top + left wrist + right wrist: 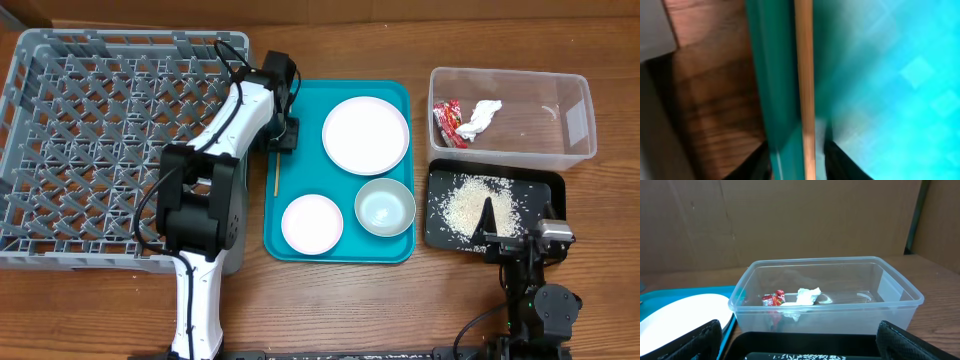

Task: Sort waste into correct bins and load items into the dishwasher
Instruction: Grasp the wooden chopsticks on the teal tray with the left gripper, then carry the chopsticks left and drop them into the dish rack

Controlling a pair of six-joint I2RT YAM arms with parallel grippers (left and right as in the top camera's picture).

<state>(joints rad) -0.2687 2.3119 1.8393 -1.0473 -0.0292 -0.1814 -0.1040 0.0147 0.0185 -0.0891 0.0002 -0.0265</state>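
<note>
One wooden chopstick (804,75) lies lengthwise between your left claw's (797,150) spread fingers, along the teal tray (890,75) rim; close across it.

Overhead: fixed above the table, facing straight down, far enough back to take in the dish rack (100,140), teal tray (330,185), clear tub (530,125) and black tray (540,180).

My left wrist camera: very close and blurred. It looks along a chopstick (804,75) at the teal tray's rim, probably the stretch overhead shows at that tray's left side.

My right wrist camera: low, roughly level, facing across the black tray to the clear tub. Overhead shares both.
</note>
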